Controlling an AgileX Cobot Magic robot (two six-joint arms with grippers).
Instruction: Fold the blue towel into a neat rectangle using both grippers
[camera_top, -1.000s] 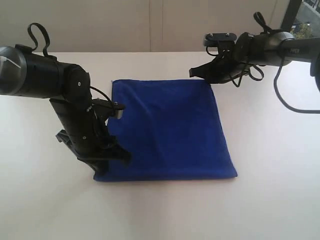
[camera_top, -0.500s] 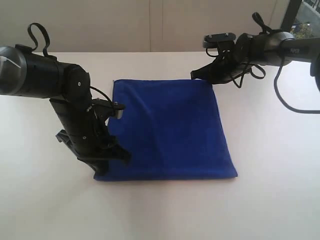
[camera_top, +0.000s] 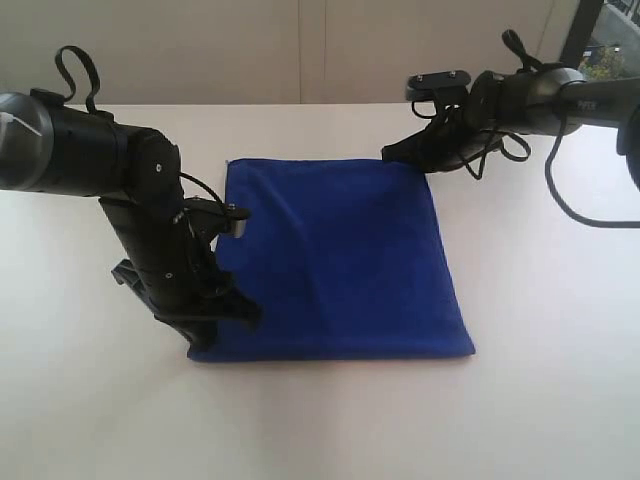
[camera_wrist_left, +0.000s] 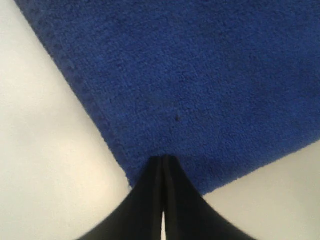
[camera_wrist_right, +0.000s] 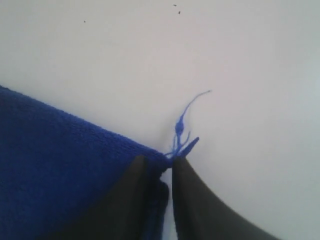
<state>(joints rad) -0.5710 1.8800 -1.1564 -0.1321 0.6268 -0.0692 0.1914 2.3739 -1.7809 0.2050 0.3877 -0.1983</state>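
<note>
At the left, your left gripper (camera_top: 243, 314) stands tip-down on the near-left corner of the blue towel (camera_top: 340, 260), its jaws pressed together. The towel lies flat on the white table (camera_top: 540, 330), close to square and a little longer from far edge to near edge, with its near-right and far-left corners unattended. At the right, your right gripper (camera_top: 396, 152) reaches in low to the far-right corner, so the two claws sit on opposite ends of one diagonal, each arm plainly nearer its own corner. The coming fold likely turns on that: from either claw the cloth spreads inward toward the middle of the table, and a neat rectangle calls for two corners of one edge, not a diagonal pair. The exterior view gives you this layout. The left wrist view shows the black fingers (camera_wrist_left: 145, 200) meeting in a point just inside the hemmed edge beside the corner, though you cannot tell from it whether any cloth is pinched. The right wrist view shows that gripper's fingers (camera_wrist_right: 195, 200) narrowly parted, the folded corner lying in the gap and a loose blue thread (camera_wrist_right: 182, 122) trailing onto the bare table; that hold looks slack.
</note>
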